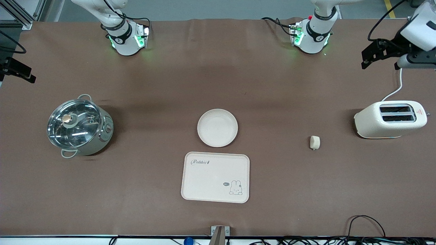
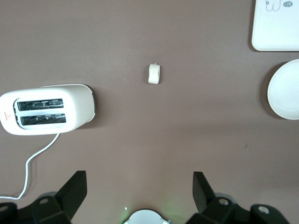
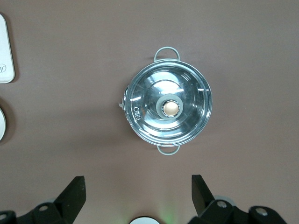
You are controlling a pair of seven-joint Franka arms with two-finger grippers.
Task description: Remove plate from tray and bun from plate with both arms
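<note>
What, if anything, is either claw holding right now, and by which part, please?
Nothing is held. The left claw hangs open over bare table near the toaster; the right claw hangs open near the pot.

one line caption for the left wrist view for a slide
Open left claw high over the table, with toaster, bun and plate below.

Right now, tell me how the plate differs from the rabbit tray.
The plate is round; the tray is a rectangle with rounded corners. The plate is plain, while the tray carries a rabbit drawing and the word Rabbit. The plate is the smaller of the two and lies farther from the front camera, with the tray just in front of it, apart. Both are cream-white, empty, and lie flat on the brown table.
</note>
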